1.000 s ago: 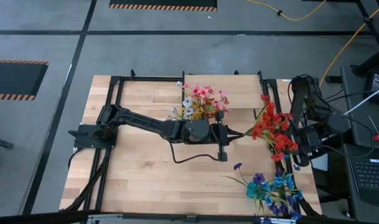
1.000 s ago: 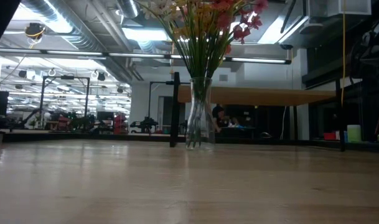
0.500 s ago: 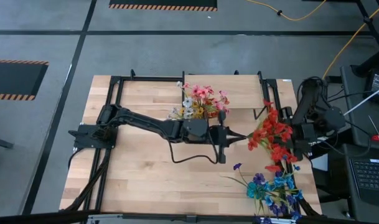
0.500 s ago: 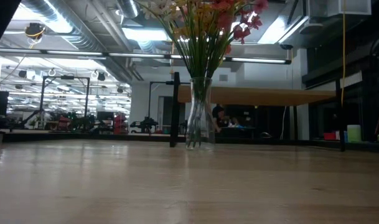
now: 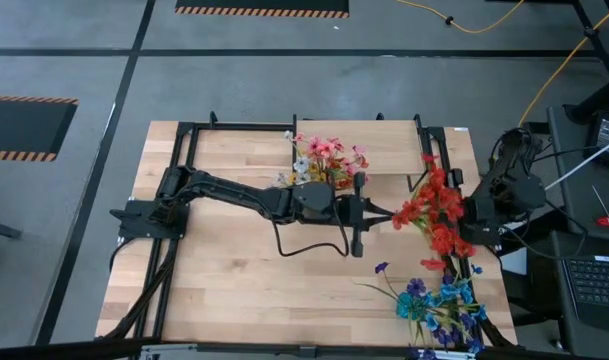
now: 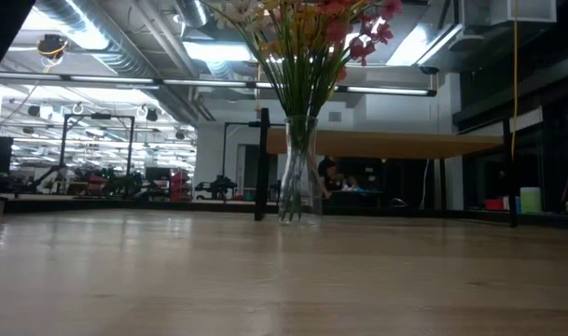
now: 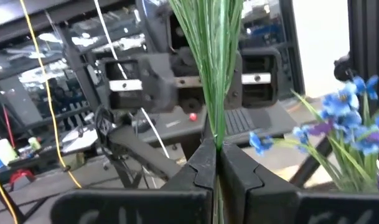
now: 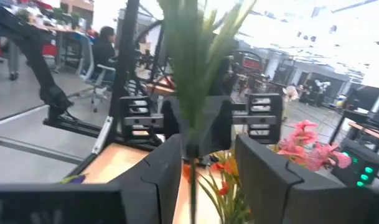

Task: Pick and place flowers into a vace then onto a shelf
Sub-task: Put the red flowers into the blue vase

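Red flowers point(image 5: 436, 212) hang in the air between the two arms, blooms on top, thin green stems point(image 7: 215, 93) running down between the grippers. Left jaws pinched tight on the stem ends; in the left wrist view the stems rise straight out of the closed fingertips point(image 7: 201, 163). Right gripper point(image 5: 471, 218) sits at the stems, below the blooms, with jaws half apart; the right wrist view shows the green stem bundle point(image 8: 192, 93) between its fingers, not visibly pressed by either, so a grip there is not confirmed. Long axis of the spray is upright.

Vase point(image 6: 298, 168) with the pink and white bunch point(image 5: 324, 160) stands just beside the left wrist, behind the left jaws and well apart from the right jaws. Left arm is nearer, so it likely makes the drop, with the stems already pointing down. Blue flowers point(image 5: 434, 300) stand on the desk below the right jaws. Shelf point(image 6: 386, 143) is behind the vase.
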You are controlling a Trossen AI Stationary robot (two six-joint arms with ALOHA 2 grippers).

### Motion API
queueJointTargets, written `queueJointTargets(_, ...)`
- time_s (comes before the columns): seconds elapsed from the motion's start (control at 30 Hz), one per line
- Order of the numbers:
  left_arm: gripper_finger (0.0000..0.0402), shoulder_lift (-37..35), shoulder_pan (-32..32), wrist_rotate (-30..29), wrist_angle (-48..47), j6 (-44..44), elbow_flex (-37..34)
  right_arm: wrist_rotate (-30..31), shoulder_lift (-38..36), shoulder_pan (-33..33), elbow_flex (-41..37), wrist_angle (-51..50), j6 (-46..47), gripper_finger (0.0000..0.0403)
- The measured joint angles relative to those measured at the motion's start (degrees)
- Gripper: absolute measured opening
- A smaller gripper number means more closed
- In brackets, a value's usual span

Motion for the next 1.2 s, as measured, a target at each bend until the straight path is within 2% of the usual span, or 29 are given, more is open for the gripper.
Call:
queueJointTargets(0.37, 0.0003, 0.02, -0.62, -0.6, -1.71, 0.0, 0.0, -3.09, 0.22, -0.76, 0.0, -0.17, 1.79, 0.0152)
queueJointTargets(0.57, 0.0003, 0.02, -0.62, 0.99, -1.64, 0.0, 0.0, -3.71, 1.19, -3.73, 0.0, -0.25, 3.71, 0.0152)
queueJointTargets(0.7, 0.0003, 0.02, -0.62, 0.97, -1.64, 0.0, 0.0, -8.0, 2.75, -7.25, 0.0, 0.07, 4.66, 0.0152)
queueJointTargets(0.8, 0.0003, 0.02, -0.62, 0.93, -1.68, 0.0, 0.0, -8.78, 4.34, -10.02, 0.0, 0.89, 4.61, 0.0152)
queueJointTargets(0.97, 0.0003, 0.02, -0.65, 0.88, -1.93, 0.0, 0.0, -16.6, 5.02, -12.67, -0.09, 2.32, 4.76, 0.0152)
queueJointTargets(1.13, 0.0003, 0.02, -0.34, 0.59, -2.01, 0.0, 0.0, -17.54, 6.12, -15.25, -0.09, 3.75, 4.78, 0.0152)
queueJointTargets(1.2, 0.0003, 0.02, -0.21, -0.18, -2.04, 0.0, 0.0, -20.13, 6.85, -16.3, -0.09, 3.87, 5.54, 0.0152)
